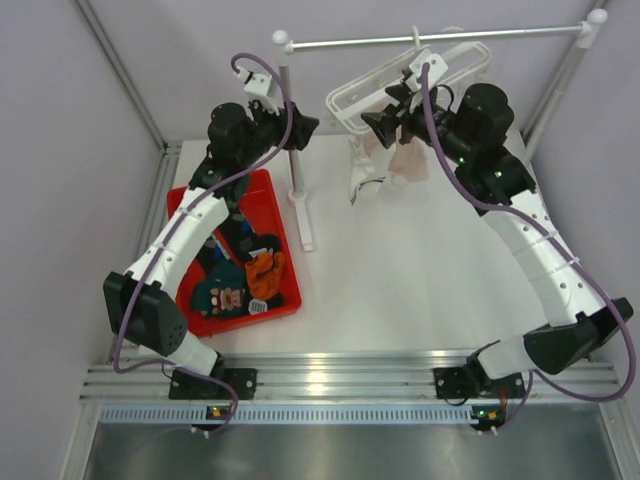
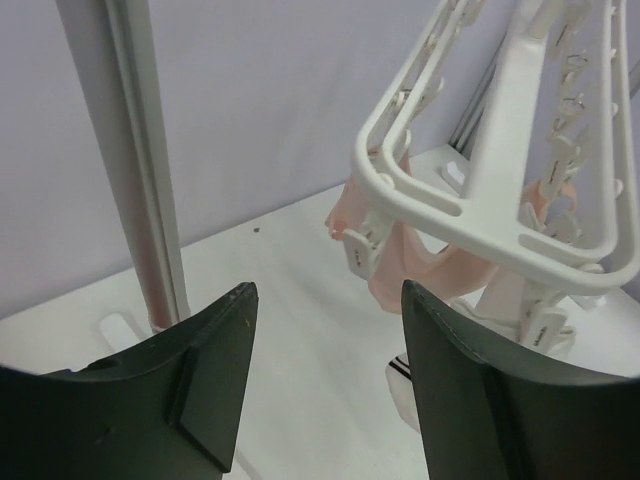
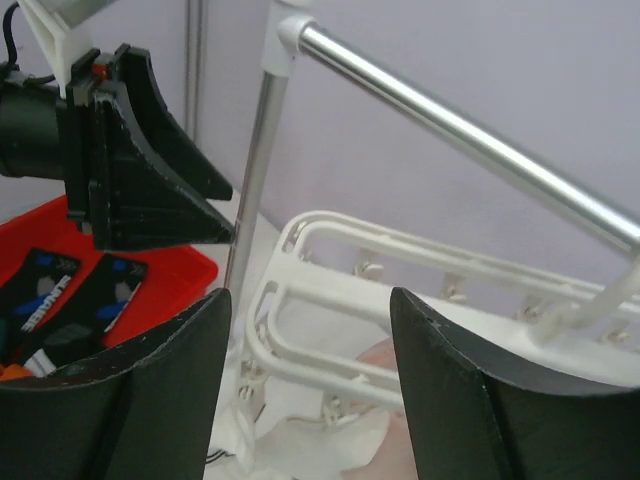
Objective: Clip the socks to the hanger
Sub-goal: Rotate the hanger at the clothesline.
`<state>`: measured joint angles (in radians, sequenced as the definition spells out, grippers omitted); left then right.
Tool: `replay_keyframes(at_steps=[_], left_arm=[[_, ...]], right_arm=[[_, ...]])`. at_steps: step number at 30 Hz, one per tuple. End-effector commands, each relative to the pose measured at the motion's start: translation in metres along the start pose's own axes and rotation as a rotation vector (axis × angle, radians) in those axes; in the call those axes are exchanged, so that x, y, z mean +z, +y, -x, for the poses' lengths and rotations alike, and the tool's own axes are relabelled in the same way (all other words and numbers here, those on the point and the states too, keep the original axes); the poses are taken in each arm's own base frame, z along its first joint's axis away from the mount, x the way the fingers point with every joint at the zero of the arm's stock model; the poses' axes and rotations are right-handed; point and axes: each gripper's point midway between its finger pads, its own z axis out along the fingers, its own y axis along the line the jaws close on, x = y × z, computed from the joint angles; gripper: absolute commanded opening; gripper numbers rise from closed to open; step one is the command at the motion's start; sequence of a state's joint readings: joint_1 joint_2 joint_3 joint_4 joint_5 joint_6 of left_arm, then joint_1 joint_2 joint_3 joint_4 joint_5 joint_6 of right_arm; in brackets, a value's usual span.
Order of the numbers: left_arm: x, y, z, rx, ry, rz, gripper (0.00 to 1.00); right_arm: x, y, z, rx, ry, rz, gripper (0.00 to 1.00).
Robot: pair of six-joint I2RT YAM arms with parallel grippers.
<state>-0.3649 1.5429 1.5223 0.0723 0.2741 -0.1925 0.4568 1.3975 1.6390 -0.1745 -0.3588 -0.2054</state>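
The white grid hanger (image 1: 372, 88) hangs tilted from the rail, and shows in the left wrist view (image 2: 480, 215) and the right wrist view (image 3: 341, 291). A pink sock (image 1: 407, 160) and a white sock (image 1: 362, 178) dangle from its clips. In the red tray (image 1: 182, 200) lie a teal sock with a cartoon face (image 1: 226, 296), an orange sock (image 1: 268, 268) and black socks (image 1: 238, 232). My left gripper (image 1: 300, 128) is open and empty, raised left of the hanger's end (image 2: 328, 292). My right gripper (image 1: 375, 125) is open and empty, just before the hanger's near end (image 3: 310, 296).
A metal rail (image 1: 430, 38) on white posts spans the back. Its left post (image 1: 295, 170) stands between the tray and the hanger, close to my left gripper. Pale lavender walls and grey frame bars close in the left, right and back.
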Motion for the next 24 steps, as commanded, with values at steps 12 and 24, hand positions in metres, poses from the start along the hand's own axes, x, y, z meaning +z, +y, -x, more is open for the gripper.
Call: replay_keyframes(at_steps=[12,24], left_arm=[[-0.03,0.008,0.025,-0.037,-0.081,0.064,0.66],[-0.015,-0.003,0.007,-0.04,-0.036,-0.037,0.64]], right_arm=[[0.061,0.038,-0.061,-0.299,0.325,0.012,0.73],[0.013,-0.007,-0.072,-0.423,0.444,-0.139,0.36]])
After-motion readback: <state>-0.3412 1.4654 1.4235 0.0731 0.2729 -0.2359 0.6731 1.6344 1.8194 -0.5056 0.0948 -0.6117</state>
